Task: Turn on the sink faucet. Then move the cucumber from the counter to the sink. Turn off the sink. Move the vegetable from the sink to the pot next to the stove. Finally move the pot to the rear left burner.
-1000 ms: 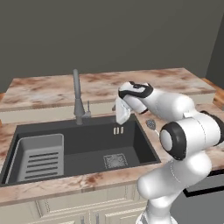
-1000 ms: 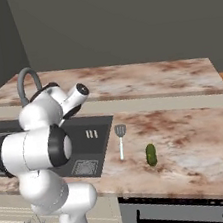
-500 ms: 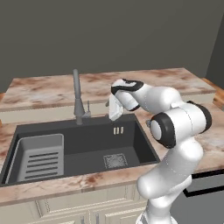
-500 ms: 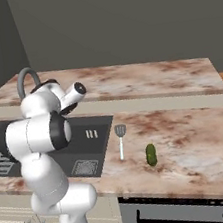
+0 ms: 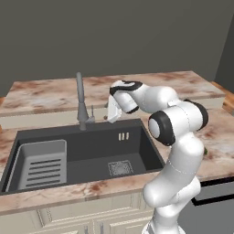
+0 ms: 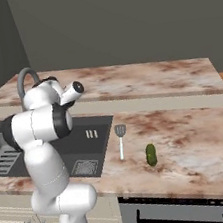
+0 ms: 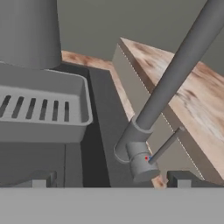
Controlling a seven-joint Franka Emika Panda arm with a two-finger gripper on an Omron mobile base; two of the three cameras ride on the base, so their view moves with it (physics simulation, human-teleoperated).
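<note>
Note that your gripper (image 7: 109, 180), jaws spread and empty, sits just beside the sink faucet (image 5: 81, 103) base, its fingertips cut off in the hand view. From there the faucet's thin lever (image 7: 166, 145) shows clearly. Only your right base view includes the whole cucumber (image 6: 151, 154), lying on the worktop (image 6: 188, 137) right of the spatula (image 6: 121, 140), long axis running front to back.

In the right base view the arm covers most of the sink faucet (image 6: 24, 81), leaving its curved top at upper left. The sink (image 6: 96, 146) runs off the left edge. In the hand view the faucet's spout leaves the top edge.
</note>
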